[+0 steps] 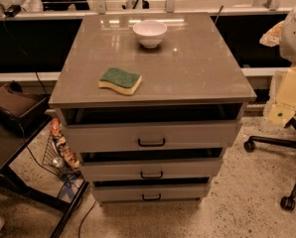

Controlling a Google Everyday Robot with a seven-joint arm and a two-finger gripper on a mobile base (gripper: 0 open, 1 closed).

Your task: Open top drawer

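The top drawer (150,134) is the widest grey front, right under the cabinet's top, with a small black bar handle (151,143) at its centre. A dark gap runs between its upper edge and the cabinet top (187,63). Its front stands close to the cabinet and no interior shows. Two narrower grey drawers sit below it, the middle one (151,170) and the bottom one (151,192), each with a like black handle. My gripper is in view at the right edge. A white rounded shape (294,31) at the right edge may be part of my arm.
A white bowl (150,32) and a green-and-yellow sponge (120,80) lie on the cabinet top. A dark table (9,148) stands at the left with a wire basket (58,152) and cables beside it. A wheeled chair base (282,148) is at the right.
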